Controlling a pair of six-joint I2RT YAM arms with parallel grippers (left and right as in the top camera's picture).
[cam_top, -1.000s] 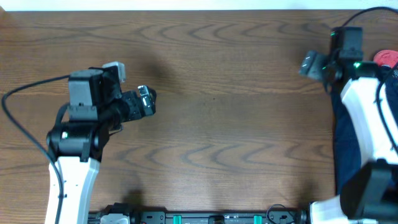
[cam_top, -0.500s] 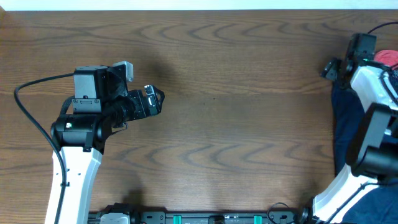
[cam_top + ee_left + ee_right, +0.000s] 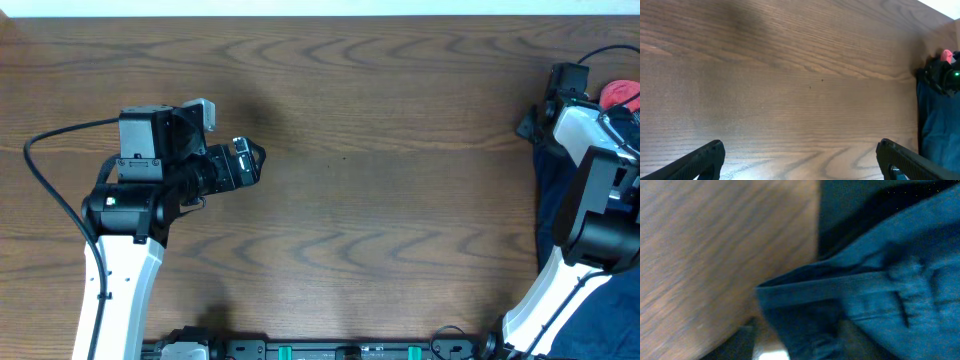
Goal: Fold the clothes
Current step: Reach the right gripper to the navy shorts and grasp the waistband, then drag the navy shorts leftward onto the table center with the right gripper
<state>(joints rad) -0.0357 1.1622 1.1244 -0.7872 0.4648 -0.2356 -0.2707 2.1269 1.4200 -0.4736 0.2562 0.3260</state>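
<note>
The clothes (image 3: 551, 205), dark navy-blue cloth, lie bunched along the table's right edge, partly under my right arm; they also show at the right of the left wrist view as the clothes (image 3: 937, 120). My right gripper (image 3: 533, 127) is down at the cloth's far corner. In the blurred right wrist view a hemmed fold of the clothes (image 3: 880, 285) fills the gap of my right gripper (image 3: 800, 340), with dark fingers (image 3: 735, 342) close on either side. My left gripper (image 3: 250, 160) hovers open over bare wood at the left, the left gripper (image 3: 800, 147) holding nothing.
A red object (image 3: 622, 93) sits at the far right edge behind the right arm, seen also as the red object (image 3: 946, 55). A black cable (image 3: 40, 150) loops from the left arm. The wooden table (image 3: 380, 200) stretches between the arms.
My right gripper moved right and down onto the cloth's corner and its jaws narrowed on the fold. The left arm shifted slightly right, then stayed still and open.
</note>
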